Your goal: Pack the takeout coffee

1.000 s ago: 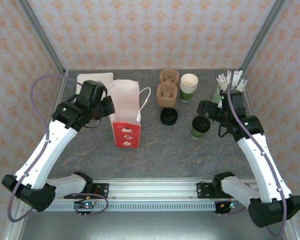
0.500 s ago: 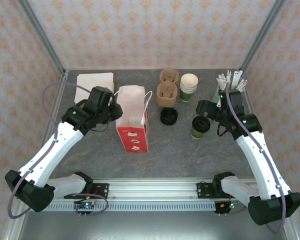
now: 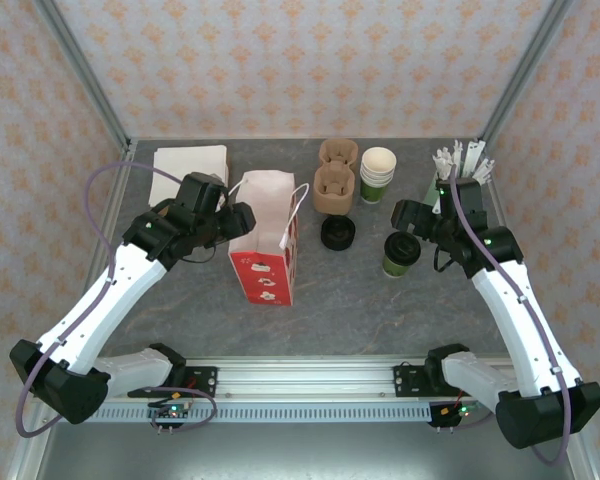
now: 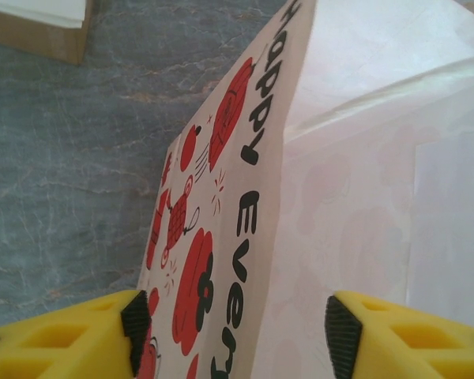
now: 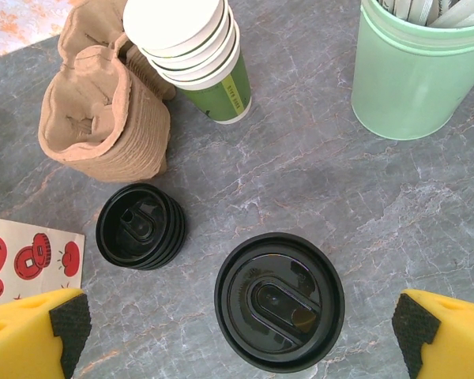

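The left arm [image 3: 110, 290] rises from its base at the near left corner of the table [image 3: 380, 310] and leans away toward the far edge. At its upper end the wrist bends to the right, so the left gripper [image 3: 232, 222] comes at the paper bag [image 3: 268, 255] from the left side, at the height of the bag's top. The bag stands upright in the left half of the table, about halfway between the near and far edges. In the left wrist view the black pads [image 4: 134, 332] stand apart, and the bag's folded corner edge, with its red print, runs up between them. The paper is not pinched, so the jaws are open around the bag's edge.

The right arm [image 3: 520, 310] rises from the near right corner and leans toward the far edge and a little to the left. Its wrist turns left, which puts the right gripper [image 3: 412, 220] over the right half of the table. Its yellow fingers [image 5: 39, 324] are spread wide and hold nothing. The takeout coffee [image 3: 401, 253] stands upright on the table just under this gripper, its round black lid between the two fingertips in the right wrist view; I cannot tell any contact.

A stack of black lids [image 3: 338, 233] lies just left of the coffee. Toward the far edge stand the brown cup carriers [image 3: 334, 178], the stack of lidless cups [image 3: 377, 175] and the pale green holder [image 5: 415, 79].
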Action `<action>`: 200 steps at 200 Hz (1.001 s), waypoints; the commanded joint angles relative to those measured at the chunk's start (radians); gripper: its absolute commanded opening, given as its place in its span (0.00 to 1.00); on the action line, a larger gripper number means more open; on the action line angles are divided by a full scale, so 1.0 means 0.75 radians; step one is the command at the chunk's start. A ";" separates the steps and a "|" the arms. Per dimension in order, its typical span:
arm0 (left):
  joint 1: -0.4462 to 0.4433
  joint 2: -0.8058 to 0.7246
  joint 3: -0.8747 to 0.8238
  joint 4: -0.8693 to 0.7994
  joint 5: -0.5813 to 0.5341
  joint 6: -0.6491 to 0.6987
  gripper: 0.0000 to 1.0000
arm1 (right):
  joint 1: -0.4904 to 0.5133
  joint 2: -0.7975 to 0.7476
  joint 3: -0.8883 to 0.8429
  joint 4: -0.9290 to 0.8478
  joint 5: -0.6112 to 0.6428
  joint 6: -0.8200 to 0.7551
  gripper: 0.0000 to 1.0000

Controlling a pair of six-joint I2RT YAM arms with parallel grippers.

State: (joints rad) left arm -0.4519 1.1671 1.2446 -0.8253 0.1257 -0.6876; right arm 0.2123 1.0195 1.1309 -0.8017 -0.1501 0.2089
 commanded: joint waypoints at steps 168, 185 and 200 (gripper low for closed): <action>-0.002 -0.128 0.424 -0.142 -0.149 0.197 1.00 | 0.105 0.315 0.429 -0.229 -0.148 -0.152 0.88; -0.001 -0.163 0.425 -0.126 -0.200 0.237 1.00 | 0.154 0.422 0.531 -0.258 -0.110 -0.279 0.88; -0.003 -0.200 0.412 -0.127 -0.253 0.236 1.00 | 0.158 0.512 0.608 -0.245 -0.117 -0.415 0.88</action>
State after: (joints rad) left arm -0.4519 1.0618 1.5394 -0.8902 0.0380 -0.5480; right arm 0.3176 1.3212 1.5089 -0.9321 -0.2592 0.0711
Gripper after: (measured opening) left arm 0.996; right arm 0.876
